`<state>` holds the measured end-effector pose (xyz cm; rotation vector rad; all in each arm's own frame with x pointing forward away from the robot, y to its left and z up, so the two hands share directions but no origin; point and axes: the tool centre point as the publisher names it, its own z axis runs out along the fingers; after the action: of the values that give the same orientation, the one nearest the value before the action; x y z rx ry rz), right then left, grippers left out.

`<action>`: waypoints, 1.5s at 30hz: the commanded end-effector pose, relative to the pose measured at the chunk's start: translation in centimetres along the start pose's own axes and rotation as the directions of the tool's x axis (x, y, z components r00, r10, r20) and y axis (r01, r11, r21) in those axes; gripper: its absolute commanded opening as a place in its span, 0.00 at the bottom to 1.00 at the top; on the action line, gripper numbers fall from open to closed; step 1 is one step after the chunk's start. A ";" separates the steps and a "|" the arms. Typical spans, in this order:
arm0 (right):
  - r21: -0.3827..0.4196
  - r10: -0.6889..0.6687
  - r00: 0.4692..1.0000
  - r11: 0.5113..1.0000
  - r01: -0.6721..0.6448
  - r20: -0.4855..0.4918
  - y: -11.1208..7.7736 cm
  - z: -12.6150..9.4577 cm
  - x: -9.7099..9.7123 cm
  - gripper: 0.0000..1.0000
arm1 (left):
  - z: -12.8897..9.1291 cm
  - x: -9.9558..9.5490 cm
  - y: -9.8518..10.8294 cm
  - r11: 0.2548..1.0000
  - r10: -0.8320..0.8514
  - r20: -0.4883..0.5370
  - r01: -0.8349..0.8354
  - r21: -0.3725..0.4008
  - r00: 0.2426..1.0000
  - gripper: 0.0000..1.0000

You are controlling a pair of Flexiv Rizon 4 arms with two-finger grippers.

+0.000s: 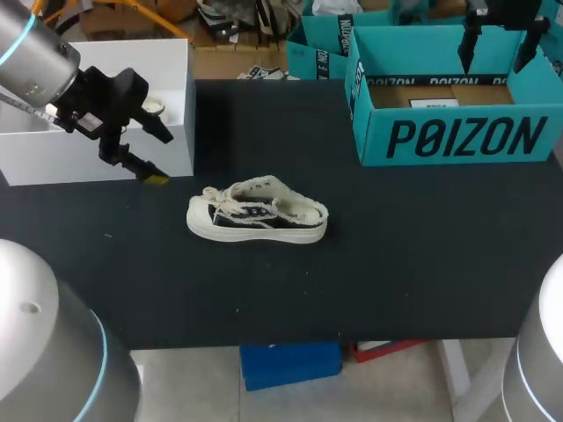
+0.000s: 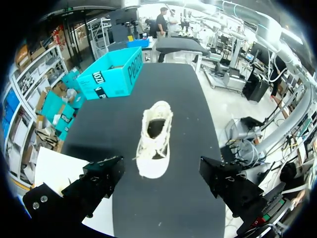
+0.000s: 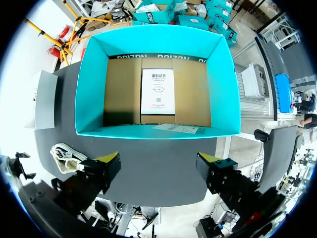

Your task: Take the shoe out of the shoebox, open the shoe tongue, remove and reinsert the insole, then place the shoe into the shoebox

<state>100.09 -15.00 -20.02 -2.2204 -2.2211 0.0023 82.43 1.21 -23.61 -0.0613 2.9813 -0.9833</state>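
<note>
The shoe (image 1: 257,213) is a low sneaker with a thick cream sole, dark side panels and loose pale laces. It stands upright on the black table (image 1: 396,264), outside the teal shoebox (image 1: 457,136). It is ahead of the left gripper (image 1: 158,156), toe toward it and in line with the gap between the widely spread fingers, which grasp nothing. The right gripper (image 1: 497,48) hangs over the shoebox with its fingers likewise apart and bare, the shoe well off to its side. Looking into the shoe's mouth, the left wrist view finds only a dark hollow, so I cannot tell whether an insole lies inside; that gripper's yellow tips are out of its sight. The right wrist view best reveals the box's floor, brown cardboard with a white card on it; there the shoe is a pale sliver, mostly hidden behind one finger. A white box (image 1: 88,163) sits just beside the left gripper.
</note>
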 end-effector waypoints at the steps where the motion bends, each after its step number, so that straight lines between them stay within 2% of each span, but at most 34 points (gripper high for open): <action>1: -0.009 -0.022 1.000 1.000 0.022 -0.004 -0.3 -0.4 0.3 1.00 | 0.0 -0.2 0.0 1.000 0.002 -0.002 -0.002 -0.001 1.000 1.00; 5: -0.131 -0.190 0.978 0.975 0.178 -0.088 -2.0 -0.9 2.1 1.00 | 0.0 -0.2 0.0 1.000 0.002 -0.002 -0.002 -0.001 1.000 1.00; 11: -0.271 -0.391 0.910 0.899 0.345 -0.137 -6.1 0.3 3.6 1.00 | 0.0 -0.2 0.0 1.000 0.002 -0.002 -0.002 -0.001 1.000 1.00; 14: -0.342 -0.505 0.853 0.831 0.439 -0.131 -8.4 1.1 4.7 1.00 | 0.0 -0.2 0.0 1.000 0.002 -0.002 -0.002 -0.001 1.000 1.00; 18: -0.426 -0.640 0.765 0.714 0.556 -0.074 -11.0 1.8 6.5 1.00 | 0.0 -0.2 0.0 1.000 0.002 -0.002 -0.002 -0.001 1.000 1.00; 20: -0.456 -0.706 0.707 0.644 0.614 -0.045 -12.4 1.8 7.6 1.00 | 0.0 -0.2 0.0 1.000 0.002 -0.002 -0.002 -0.001 1.000 1.00; 22: -0.460 -0.738 0.674 0.607 0.648 -0.023 -13.4 2.1 8.5 1.00 | 0.0 -0.2 0.0 1.000 0.002 -0.002 -0.002 -0.001 1.000 1.00; 43: -0.460 -0.738 0.674 0.607 0.648 -0.023 -13.4 2.1 8.5 1.00 | 0.0 -0.2 0.0 1.000 0.002 -0.002 -0.002 -0.001 1.000 1.00; 45: -0.516 -0.784 0.620 0.539 0.665 -0.021 -13.2 2.3 8.9 1.00 | 0.0 -0.2 0.0 1.000 0.002 -0.002 -0.002 -0.001 1.000 1.00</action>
<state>86.76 -6.23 -21.89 -1.1371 -2.9936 -0.7144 82.63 1.18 -23.48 -0.0587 2.9873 -0.9810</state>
